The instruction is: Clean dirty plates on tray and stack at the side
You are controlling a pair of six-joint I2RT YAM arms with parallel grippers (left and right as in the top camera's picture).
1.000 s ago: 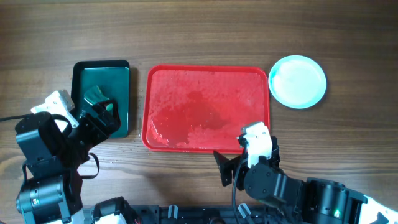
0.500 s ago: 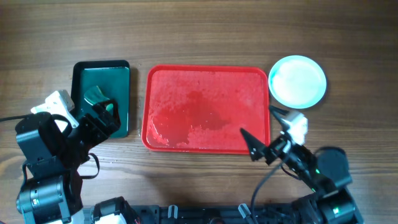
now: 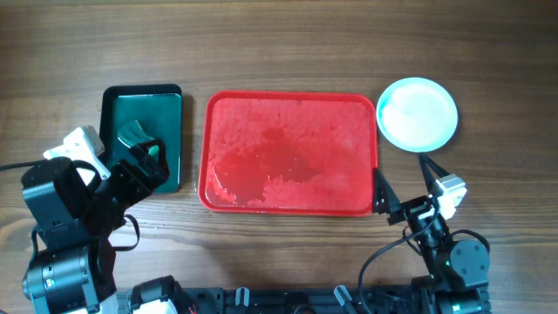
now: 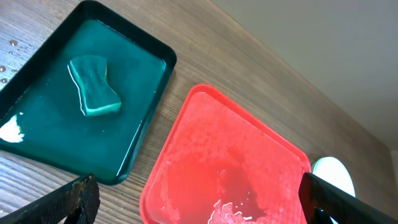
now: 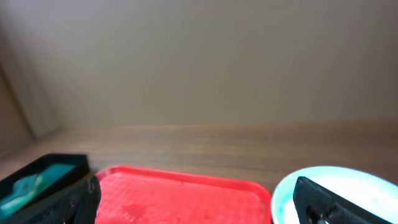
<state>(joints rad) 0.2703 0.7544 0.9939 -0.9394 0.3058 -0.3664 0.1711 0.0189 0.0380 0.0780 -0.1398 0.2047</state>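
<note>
The red tray (image 3: 288,148) lies mid-table, bare and wet, with no plate on it. A round plate stack (image 3: 418,114), pale turquoise at the rim and white in the middle, sits right of the tray; I cannot tell how many plates it holds. My right gripper (image 3: 403,181) is open and empty at the tray's front right corner, in front of the plates. The right wrist view shows the open gripper (image 5: 199,208), the tray rim (image 5: 186,177) and the plate (image 5: 339,182). My left gripper (image 4: 199,205) is open and empty, facing the tray (image 4: 186,115).
A dark green tray (image 3: 170,105) stands left of the red tray with a green sponge (image 3: 132,133) in it; the left wrist view shows the sponge (image 4: 93,87) lying in water. Bare wood lies behind and in front.
My right arm has swung right from the tray's front edge to its front right corner, below the plates. The left arm has not moved.
</note>
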